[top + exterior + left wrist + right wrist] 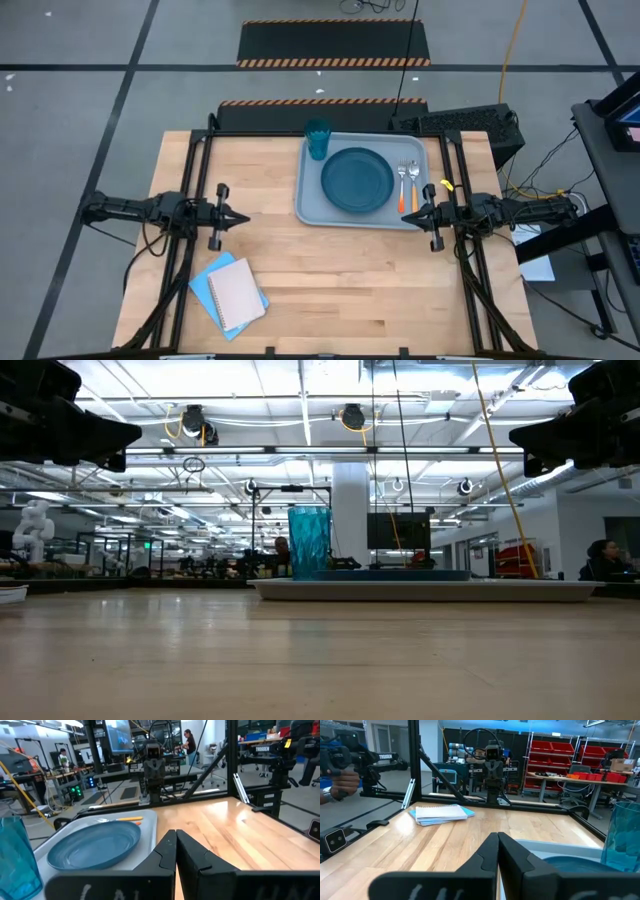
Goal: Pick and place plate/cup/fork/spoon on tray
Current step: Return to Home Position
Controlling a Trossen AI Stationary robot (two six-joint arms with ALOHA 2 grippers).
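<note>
The grey-blue tray (pixel 310 190) lies at the table's far right. On it rest the dark teal plate (pixel 357 179) in the middle, the teal cup (pixel 318 139) upright at its far left corner, and the fork (pixel 404 185) and spoon (pixel 414 183) side by side at its right end. My left gripper (pixel 243 217) is shut and empty at the table's left, above the wood. My right gripper (pixel 407 215) is shut and empty just off the tray's near right corner. The left wrist view shows the plate (pixel 95 845) and cup (pixel 17 857).
A blue and a white notebook (pixel 232 293) lie stacked at the table's near left. Bare wood (pixel 350 280) spreads across the near middle. Black frame rails run along the table's left and right sides. A person's hand (pixel 342 782) shows beyond the table in the right wrist view.
</note>
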